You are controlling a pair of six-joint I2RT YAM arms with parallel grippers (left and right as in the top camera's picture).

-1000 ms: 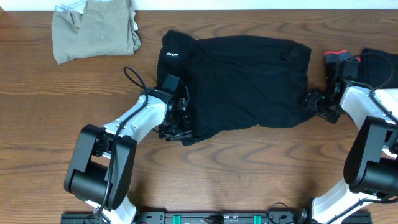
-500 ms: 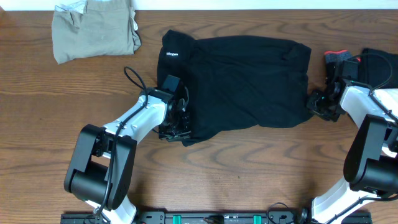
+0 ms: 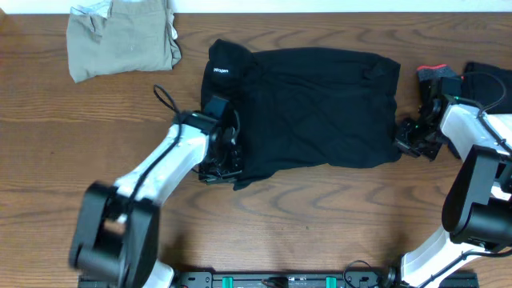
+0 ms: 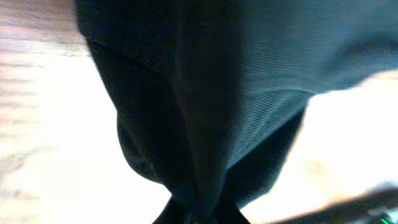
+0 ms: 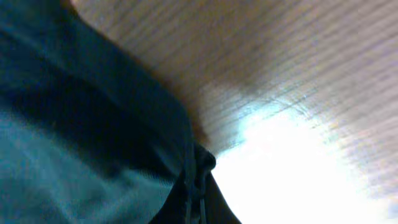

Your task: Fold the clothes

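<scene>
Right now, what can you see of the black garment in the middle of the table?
The black garment is a soft, matte, fine-mesh fabric, lying roughly flat but wrinkled on the wooden table, wider than deep. Small white print sits near its far left corner. The left gripper is shut on its near left edge and the right gripper on its near right corner. The fabric bunches at both pinches.

One black garment, one khaki garment, one red-trimmed dark garment, two arms, left and right.
</scene>
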